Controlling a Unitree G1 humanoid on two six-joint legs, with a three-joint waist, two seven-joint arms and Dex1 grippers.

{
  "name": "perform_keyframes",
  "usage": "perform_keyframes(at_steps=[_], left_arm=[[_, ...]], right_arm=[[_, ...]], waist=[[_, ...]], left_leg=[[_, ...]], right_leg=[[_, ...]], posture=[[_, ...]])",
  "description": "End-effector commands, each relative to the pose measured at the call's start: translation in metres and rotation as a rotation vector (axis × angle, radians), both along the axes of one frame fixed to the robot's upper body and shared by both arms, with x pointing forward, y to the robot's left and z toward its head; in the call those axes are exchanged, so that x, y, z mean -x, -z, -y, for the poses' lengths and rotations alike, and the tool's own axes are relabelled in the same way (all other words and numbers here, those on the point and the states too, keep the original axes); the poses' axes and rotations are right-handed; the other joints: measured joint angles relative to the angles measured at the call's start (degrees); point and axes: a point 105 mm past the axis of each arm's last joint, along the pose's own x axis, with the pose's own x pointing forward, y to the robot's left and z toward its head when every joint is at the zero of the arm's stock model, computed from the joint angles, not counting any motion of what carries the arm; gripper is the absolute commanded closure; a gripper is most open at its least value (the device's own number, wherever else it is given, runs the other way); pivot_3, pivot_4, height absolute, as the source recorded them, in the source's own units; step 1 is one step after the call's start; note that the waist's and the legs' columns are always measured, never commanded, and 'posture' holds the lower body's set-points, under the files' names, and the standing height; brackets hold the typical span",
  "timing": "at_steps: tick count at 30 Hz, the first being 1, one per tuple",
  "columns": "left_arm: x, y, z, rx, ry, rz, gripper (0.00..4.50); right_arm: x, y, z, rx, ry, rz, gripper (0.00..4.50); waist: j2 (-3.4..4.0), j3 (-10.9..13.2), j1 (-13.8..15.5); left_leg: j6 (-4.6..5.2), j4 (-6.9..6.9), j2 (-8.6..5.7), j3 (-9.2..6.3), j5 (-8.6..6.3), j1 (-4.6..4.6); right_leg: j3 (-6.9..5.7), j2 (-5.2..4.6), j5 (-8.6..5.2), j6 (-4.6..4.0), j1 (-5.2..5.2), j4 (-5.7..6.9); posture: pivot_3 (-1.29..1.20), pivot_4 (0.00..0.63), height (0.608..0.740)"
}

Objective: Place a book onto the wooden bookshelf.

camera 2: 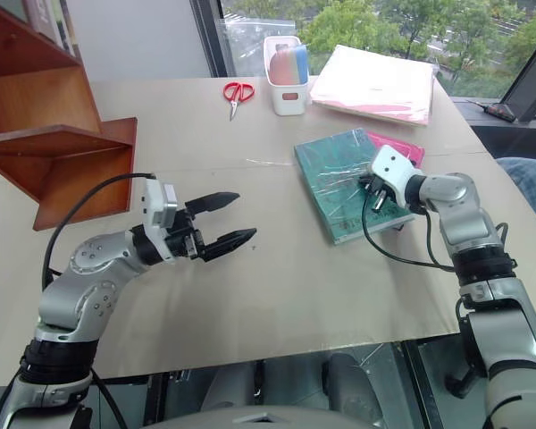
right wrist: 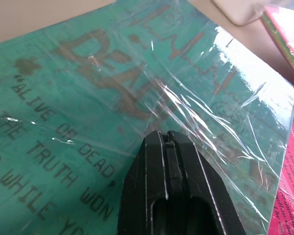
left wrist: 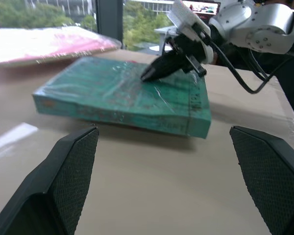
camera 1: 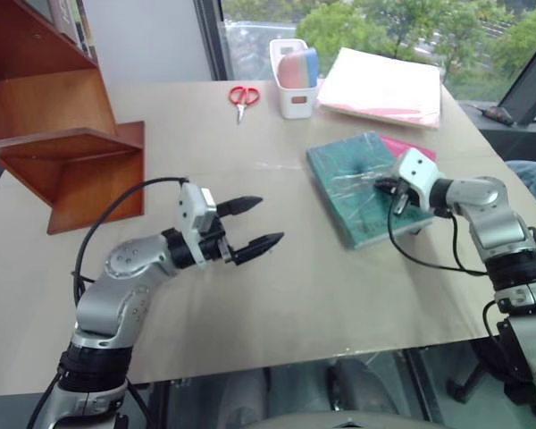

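So the right gripper [camera 1: 386, 186] has its fingers pressed together, tips resting on the plastic-wrapped cover of the book [camera 1: 362, 183], which lies flat on the table [camera 1: 250, 295] partly over a pink book [camera 1: 409, 147]. The left gripper [camera 1: 255, 223] hovers spread wide, aimed at the book's near edge but well apart from it. Looks like the pickup stage to me. Next it needs a proper grip, then a carry to the wooden bookshelf [camera 1: 62, 134] at far left.

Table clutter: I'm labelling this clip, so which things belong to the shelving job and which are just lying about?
Job:
teal book
wooden bookshelf
right tool, shut, tip on the cover
left tool, open

Lying about:
red scissors
white holder
pink folder
magenta book
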Motion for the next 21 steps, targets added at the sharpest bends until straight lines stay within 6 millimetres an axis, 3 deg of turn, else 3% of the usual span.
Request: perform_keyframes(at_steps=[1,3,5,8,11,12,16,21], left_arm=[[-0.003,-0.006,0.005,0.025,0.010,-0.015,0.00],[-0.007,-0.003,0.006,0.009,-0.004,-0.022,0.00],[-0.013,0.000,0.010,-0.007,0.001,-0.031,0.00],[-0.018,0.004,0.013,-0.018,0.020,-0.033,0.00],[-0.025,0.011,0.015,-0.032,0.052,-0.041,0.00],[-0.027,0.012,0.016,-0.031,0.066,-0.051,0.00],[-0.035,0.009,0.022,0.008,0.102,-0.106,0.00],[-0.060,0.007,0.036,0.159,0.081,-0.399,0.00]], right_arm=[[0.011,-0.036,0.006,-0.144,-0.004,0.062,4.24],[0.022,-0.054,0.005,-0.241,-0.020,0.076,3.74],[0.049,-0.066,0.004,-0.310,-0.052,0.084,2.85],[0.078,-0.067,0.003,-0.327,-0.044,0.079,1.29],[0.119,-0.059,0.006,-0.314,-0.005,0.063,0.23],[0.129,-0.056,0.006,-0.301,0.014,0.068,0.04],[0.166,-0.044,0.008,-0.289,0.096,0.083,0.04],[0.196,-0.032,0.008,-0.264,0.177,0.071,0.04]], waist=[[0.08,0.11,0.00],[0.22,0.22,-0.14],[0.34,0.28,0.31],[0.40,0.33,0.75],[0.42,0.34,1.68],[0.42,0.34,2.02],[0.41,0.34,1.65],[0.37,0.34,1.11]], left_leg=[[0.00,-0.01,0.00,0.01,0.00,-0.02],[0.00,-0.04,0.00,0.02,0.00,-0.15],[0.00,-0.04,0.00,0.01,0.01,-0.47],[0.00,-0.03,0.00,-0.09,0.01,-0.91],[0.00,-0.13,-0.01,-0.06,0.01,-0.95],[0.00,-0.20,-0.01,-0.07,0.01,-0.97],[0.00,-0.28,-0.04,-0.04,0.01,-1.01],[0.00,-0.25,-0.07,-0.14,0.01,-0.95]], right_leg=[[0.01,0.00,0.00,0.00,-0.02,-0.01],[0.03,0.00,0.01,0.01,-0.17,-0.02],[0.03,0.01,0.02,0.02,-0.47,0.03],[-0.03,0.05,0.00,0.01,-0.88,0.04],[-0.05,0.04,-0.01,0.01,-0.88,-0.14],[-0.08,0.03,-0.02,0.01,-0.88,-0.24],[-0.06,-0.01,0.00,0.03,-0.85,-0.41],[-0.14,0.00,-0.01,0.06,-0.82,-0.30]], posture=[[0.00,0.150,0.740],[0.00,0.150,0.740],[0.00,0.150,0.740],[0.00,0.150,0.740],[0.00,0.150,0.740],[0.00,0.150,0.740],[0.00,0.150,0.740],[0.00,0.150,0.740]])
